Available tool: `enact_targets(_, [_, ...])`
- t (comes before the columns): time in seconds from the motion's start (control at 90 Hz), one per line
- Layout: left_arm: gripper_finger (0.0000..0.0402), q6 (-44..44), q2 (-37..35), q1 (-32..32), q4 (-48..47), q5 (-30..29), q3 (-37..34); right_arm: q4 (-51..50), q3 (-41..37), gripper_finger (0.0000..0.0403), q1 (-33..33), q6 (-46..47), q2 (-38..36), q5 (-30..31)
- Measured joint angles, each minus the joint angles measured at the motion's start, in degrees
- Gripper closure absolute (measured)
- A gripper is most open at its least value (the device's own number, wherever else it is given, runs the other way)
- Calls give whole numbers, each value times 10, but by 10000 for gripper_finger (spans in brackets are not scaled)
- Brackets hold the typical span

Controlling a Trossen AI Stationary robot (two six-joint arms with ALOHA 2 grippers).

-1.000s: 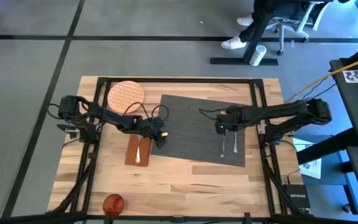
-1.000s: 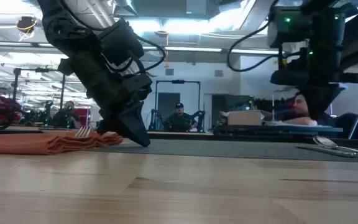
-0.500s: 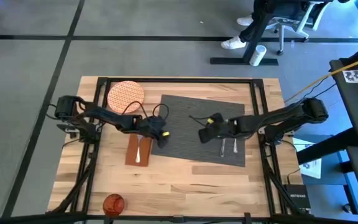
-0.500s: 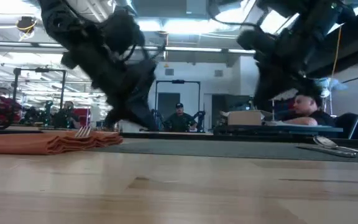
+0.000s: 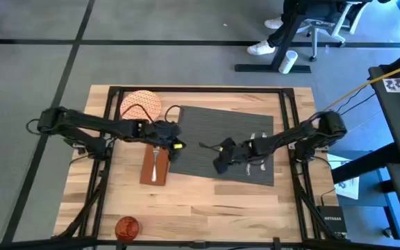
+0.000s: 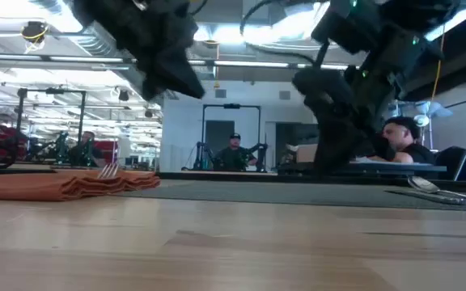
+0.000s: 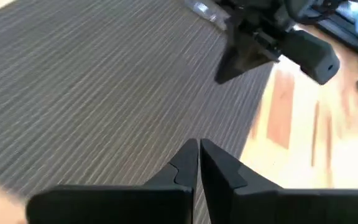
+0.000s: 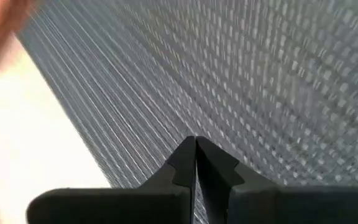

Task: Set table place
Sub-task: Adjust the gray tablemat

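High view: dark grey ribbed placemat (image 5: pixel 221 142) lies askew on the light-wood worktop (image 5: pixel 200 201); round orange-patterned plate (image 5: pixel 140 105) waits beyond (unplaced).

Wrist views: left hand (image 7: pixel 199 149) and right hand (image 8: pixel 195 145) both pinched together, empty. Square the mat first, I'd judge.

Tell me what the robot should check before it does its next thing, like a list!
1. Placemat straight on the table: not ok, it lies crooked.
2. Plate on the placemat: not ok, it sits on bare wood.
3. Fork on the napkin: ok.
4. Cup near the placemat: not ok, it is far off by the table's edge.
5. Left gripper empty: ok, shut on nothing.
6. Right gripper empty: ok, shut above the placemat.
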Motion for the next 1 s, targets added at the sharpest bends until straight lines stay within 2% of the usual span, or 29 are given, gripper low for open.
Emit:
enact_targets(0.144, [402, -14, -65, -9, -36, -35, 1, 29, 1, 403, 32, 3, 24, -31])
enact_targets(0.344, [402, -35, -117, -21, -90, -65, 2, 30, 0, 403, 89, 10, 28, -37])
enact_targets(0.633, [402, -54, -120, -39, -117, -73, 1, 25, 0, 403, 149, 37, 28, -39])
enact_targets(1.0, [402, -61, -120, -63, -120, -78, 1, 37, 25, 403, 160, 56, 14, 24])
